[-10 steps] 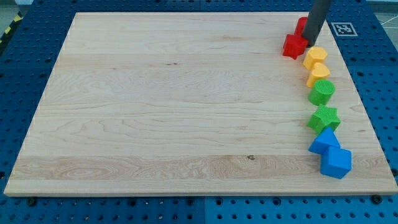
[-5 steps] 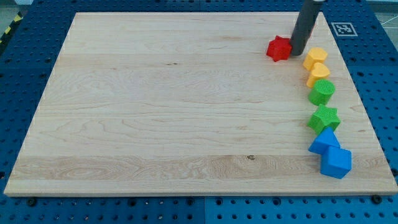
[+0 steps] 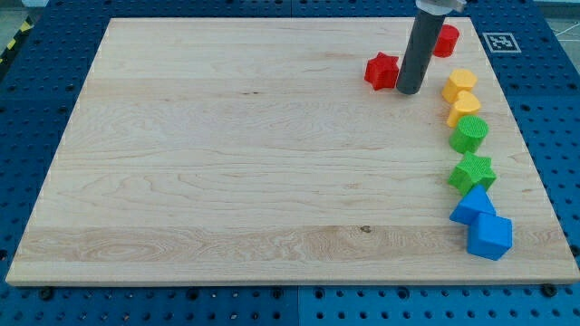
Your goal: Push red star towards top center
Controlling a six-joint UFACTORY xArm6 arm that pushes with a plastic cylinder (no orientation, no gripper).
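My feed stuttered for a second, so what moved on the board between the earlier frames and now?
The red star slid toward the view's left, pushed by my tip, which now sits just to its right. That uncovered a second red block at the view's top right. The two yellow blocks, the green cylinder, the green star and the two blue blocks stayed put.

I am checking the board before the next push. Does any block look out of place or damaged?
Nothing looks damaged. Only the red star sits apart from the column of blocks along the view's right, with my tip just to its right. A second red block lies near the top right.
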